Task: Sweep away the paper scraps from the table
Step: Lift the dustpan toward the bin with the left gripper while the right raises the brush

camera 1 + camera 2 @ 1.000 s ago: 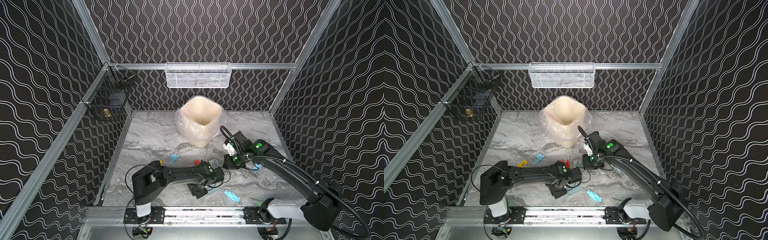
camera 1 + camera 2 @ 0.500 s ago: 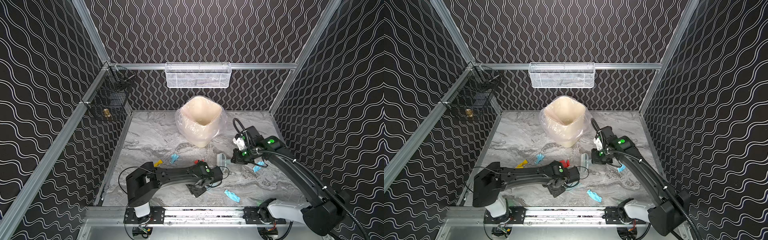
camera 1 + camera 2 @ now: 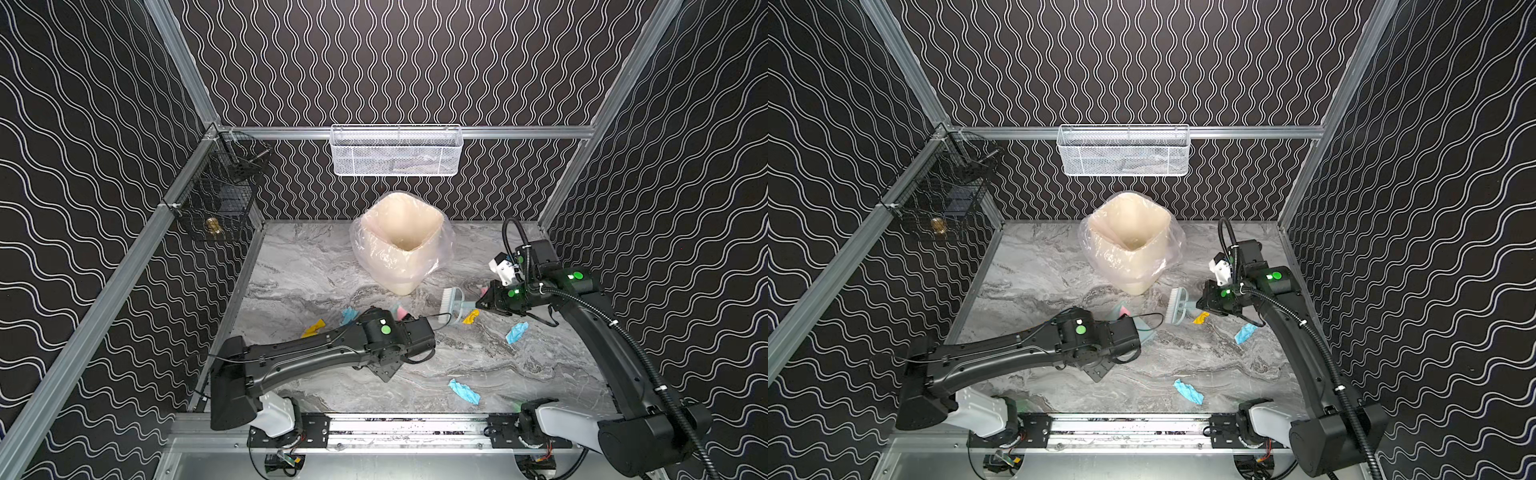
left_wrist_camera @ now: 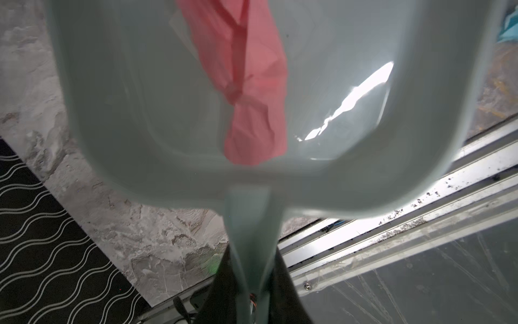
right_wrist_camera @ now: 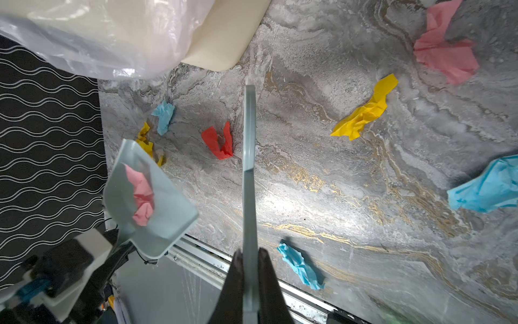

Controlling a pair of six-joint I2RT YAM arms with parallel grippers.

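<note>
Left fingers [image 4: 221,283] clamped on the dustpan [image 4: 140,112] handle; one pink scrap [image 4: 252,92] lies in the pan, clear of them. Right fingers [image 5: 234,280] clamped on the brush [image 5: 249,168] handle. Other paper scraps [image 5: 364,112] (red, yellow, blue, pink) lie loose on the surface [image 5: 336,196], apart from both; a blue scrap [image 3: 464,391] near its front edge, a red scrap [image 5: 218,141] seemingly beside the brush head.

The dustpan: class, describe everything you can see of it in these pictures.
The dustpan is pale blue-green and looks like smooth, glossy plastic. It is a shallow tray with rounded corners, a raised rim and a slim flat handle. The left gripper is shut on that handle. One crumpled pink paper scrap lies inside. The pan appears to be held tilted above the table. Little of it shows in both top views.
</note>
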